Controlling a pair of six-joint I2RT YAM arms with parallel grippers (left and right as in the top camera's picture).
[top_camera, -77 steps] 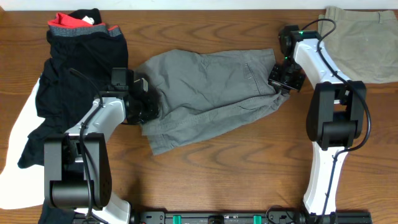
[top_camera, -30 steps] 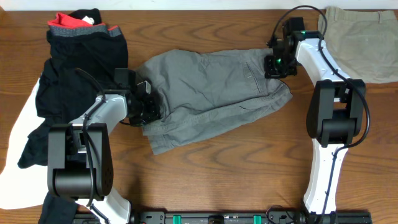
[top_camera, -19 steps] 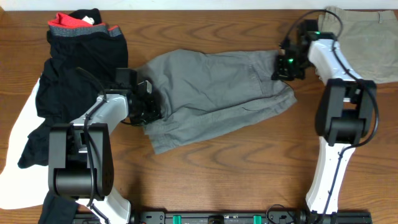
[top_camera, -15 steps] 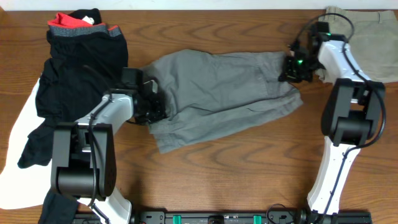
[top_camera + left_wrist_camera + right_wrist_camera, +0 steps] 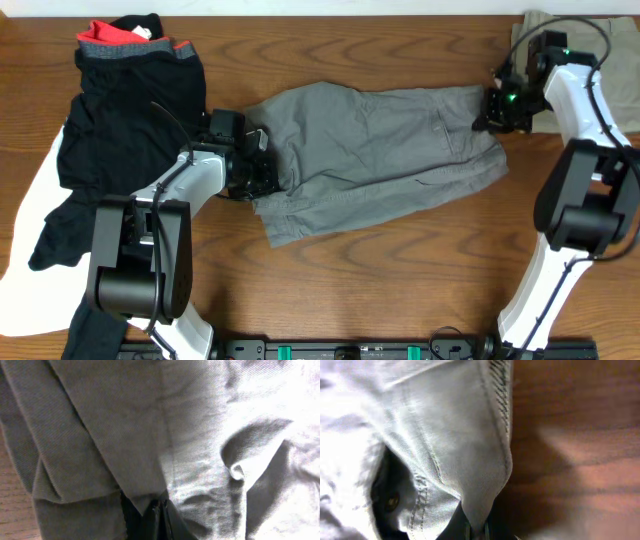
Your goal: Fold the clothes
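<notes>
Overhead: grey shorts (image 5: 375,150) lie centre of desk (image 5: 400,290), stretched between arms; left pincer (image 5: 256,176) clamped on left edge, right pincer (image 5: 497,108) pinching stitched right corner. Fabric probably light, floppy, wrinkle-prone; thick seams look like safest grab spots tbh.

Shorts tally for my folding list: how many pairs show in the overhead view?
2. Grey shorts lie mid-table; beige shorts sit at the far right corner, partly out of frame. The black pile on the left may hide more.
</notes>
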